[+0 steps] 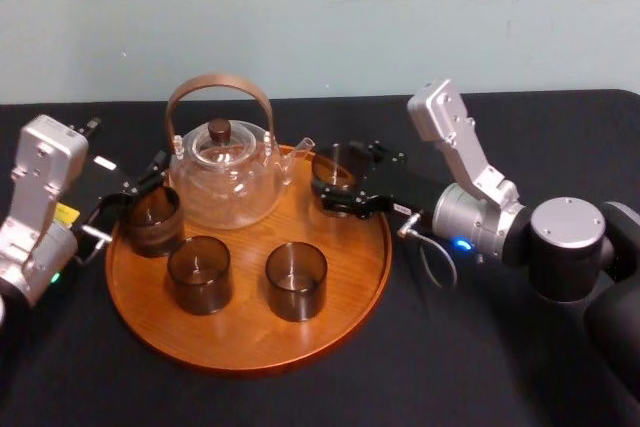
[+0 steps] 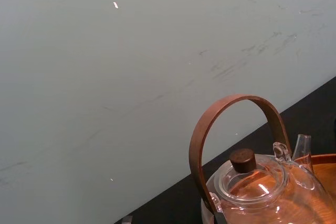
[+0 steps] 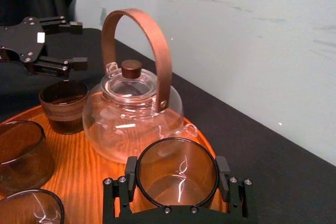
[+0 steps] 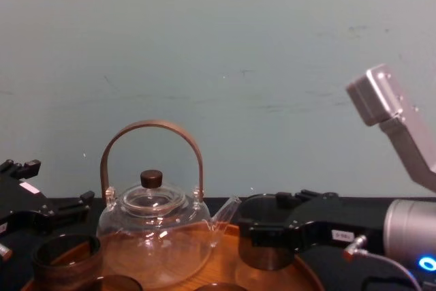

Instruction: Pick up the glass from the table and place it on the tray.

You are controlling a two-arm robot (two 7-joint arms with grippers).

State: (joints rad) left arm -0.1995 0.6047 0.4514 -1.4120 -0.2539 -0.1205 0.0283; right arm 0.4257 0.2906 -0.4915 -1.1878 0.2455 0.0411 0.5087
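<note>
Pale blue-green painted wall (image 1: pixel 320 17) behind, scuffed in places. Bench (image 1: pixel 500 367) covered in black cloth, running up to the wall.

Round orange-brown wooden tray (image 1: pixel 240 342) with low rim sits mid-bench. At its rear stands a clear glass teapot (image 1: pixel 225 182) with an arched brown handle and a dark knob on the lid, upright, spout to the right.

Three more smoky tumblers (image 1: pixel 199 273) stand upright on the tray: one at the left beside the teapot, two side by side at the front.

Right end effector (image 1: pixel 335 184) reaches in from the right, fingers closed against either side of a smoky brown glass (image 1: pixel 333 165). That glass is upright, at the tray's right rear, just beside the spout. Cannot tell whether its base touches the wood.

Left end effector (image 1: pixel 125 202) is at the tray's left edge, near the left tumbler, fingers spread apart, gripping nothing.
</note>
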